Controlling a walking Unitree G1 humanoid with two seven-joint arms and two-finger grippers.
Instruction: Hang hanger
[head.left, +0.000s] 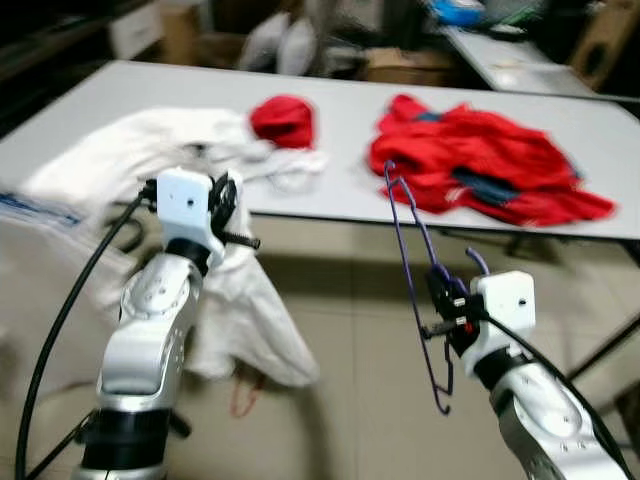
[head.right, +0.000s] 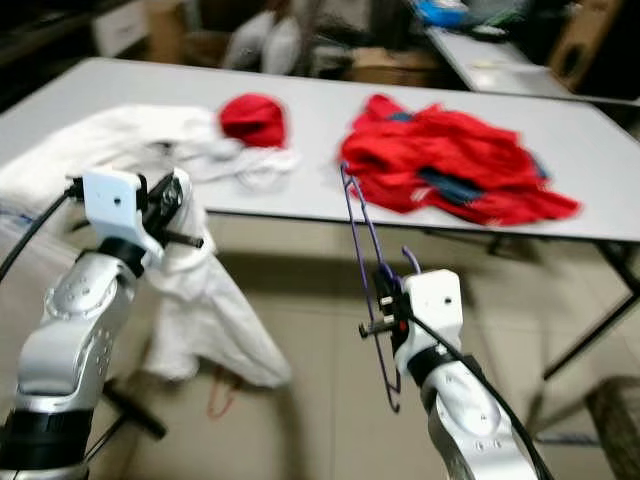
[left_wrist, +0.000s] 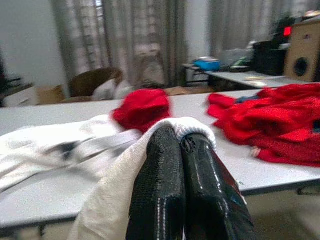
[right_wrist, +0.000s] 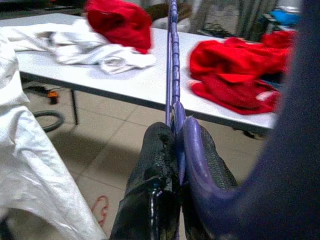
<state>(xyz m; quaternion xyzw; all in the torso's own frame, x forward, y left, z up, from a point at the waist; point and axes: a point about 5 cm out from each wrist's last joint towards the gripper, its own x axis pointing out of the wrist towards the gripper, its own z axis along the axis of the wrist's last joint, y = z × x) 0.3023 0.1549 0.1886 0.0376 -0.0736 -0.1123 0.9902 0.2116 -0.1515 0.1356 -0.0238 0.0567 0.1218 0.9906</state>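
**Both tools closed: hanger in the right, white garment in the left**

Head views: Your right tool (head.left: 447, 300) is clamped on the middle of the purple hanger (head.left: 412, 262), which rises from the fingers toward the table (head.left: 345, 150) edge ahead. Beyond the hanger's top lies a red garment (head.left: 480, 165) on the table. Your left tool (head.left: 226, 205) is closed on a white garment (head.left: 215, 260) that spills off the table edge and hangs below the tool toward the floor. Ahead of it, a small red cloth (head.left: 283, 120) rests on the table.

Left wrist view: You see the two fingers (left_wrist: 160, 190) pressed together, white garment gathered at their tips, the red cloth just beyond.

Right wrist view: You see the fingers (right_wrist: 155, 165) shut on the hanger's purple wire, which runs straight ahead from the tips toward the table.
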